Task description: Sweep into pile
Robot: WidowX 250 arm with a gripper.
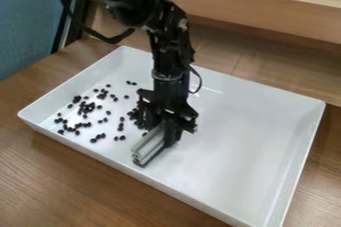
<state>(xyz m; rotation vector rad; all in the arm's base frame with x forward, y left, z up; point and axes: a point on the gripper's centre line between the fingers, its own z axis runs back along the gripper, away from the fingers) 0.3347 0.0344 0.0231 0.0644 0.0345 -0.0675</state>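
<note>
- Sweeping, the step in hand by our judgement: part-done at best, since we count loose groups and strays in place of one pile.
- Gripper (165,130), black, one: hanging low over the middle of the tray, its fingers closed around a bar; exact gap between them, we cannot tell.
- Bar (148,146), pale grey, grooved, one: held aslant, its near end low by the tray's near wall; whether it touches the floor, we cannot tell.
- Beans (87,107), small, dark, many: spread over the left part of the tray, with a tighter cluster (135,116) just beside the gripper.
- Tray (246,121), white, rectangular, shallow-walled, one: set on a brown wooden table (60,181).
- Next move, our judgement: we need the bar low and its long face set behind the outer strays, then a slow push toward the thickest group; lifted too high, it may ride over beans, and pushed too fast, it may scatter them.
</note>
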